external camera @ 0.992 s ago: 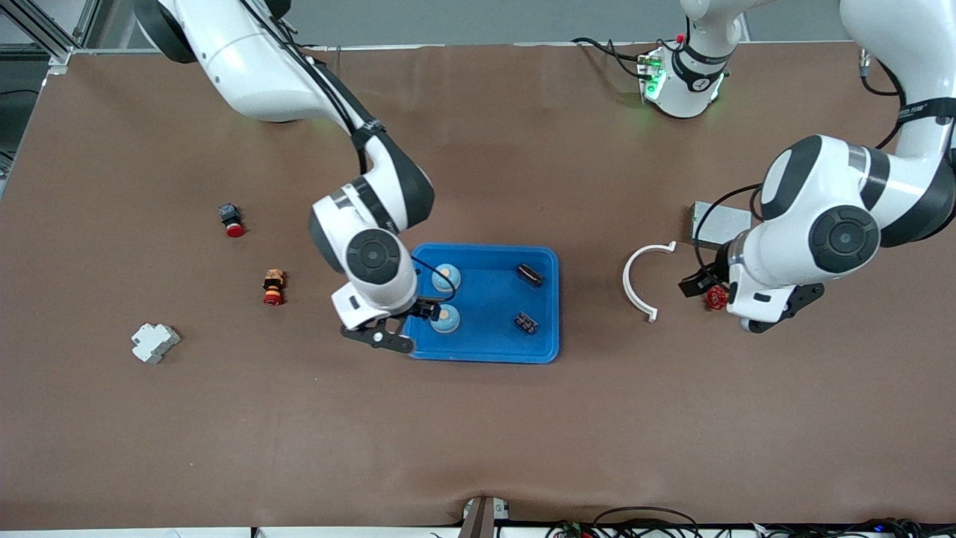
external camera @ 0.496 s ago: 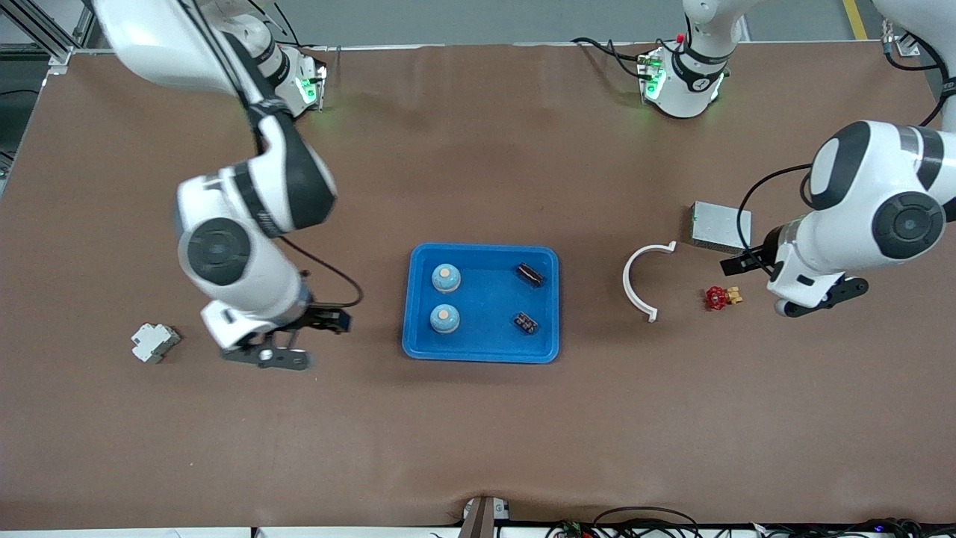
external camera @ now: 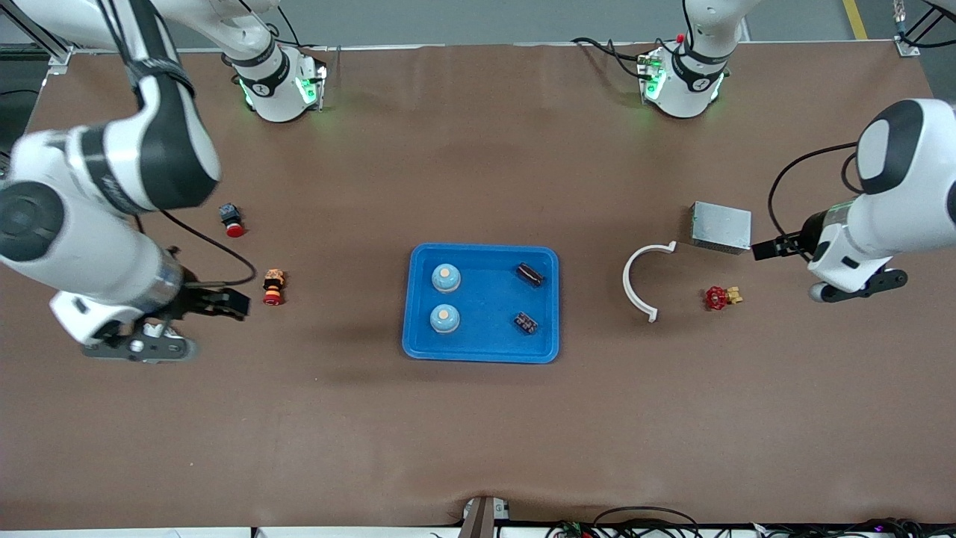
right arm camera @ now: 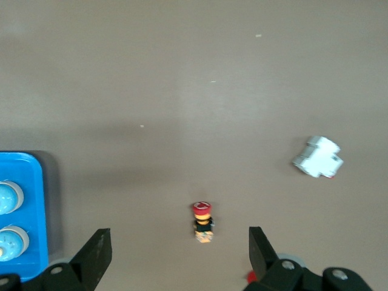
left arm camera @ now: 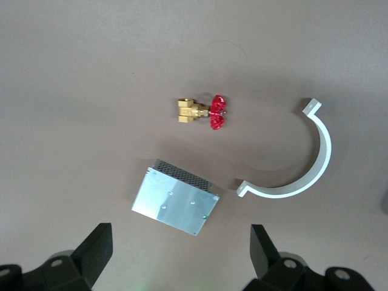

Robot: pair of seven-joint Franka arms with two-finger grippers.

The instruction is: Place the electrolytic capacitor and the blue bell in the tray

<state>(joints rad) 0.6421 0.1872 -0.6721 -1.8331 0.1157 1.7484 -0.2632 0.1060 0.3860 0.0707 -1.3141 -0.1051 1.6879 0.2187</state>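
**Both grippers spread wide, nothing held, tray loaded**

Fingers (left arm camera: 97, 251) of the left gripper (left arm camera: 180, 254) stand wide apart and empty, up over the left arm's end of the brown matte table cover (external camera: 478, 433); the right gripper (right arm camera: 176, 257) is likewise spread and empty over the right arm's end.

At the table's middle sits the shallow bright blue rectangular plastic tray (external camera: 482, 353). Inside it, two pale blue round bells (external camera: 446, 278) (external camera: 444, 319) lie at its 9 o'clock side, two small dark electrolytic capacitors (external camera: 529, 274) (external camera: 526, 323) at its 3 o'clock side.

From the tray, at 3 o'clock: a white curved plastic clamp (external camera: 635, 288), a red-handled brass valve (external camera: 720, 297) and a grey metal box (external camera: 720, 227). At 9 o'clock: a red-capped push button (external camera: 273, 288), another red button (external camera: 231, 220).

Grey flooring shows past the table's edge by the bases.
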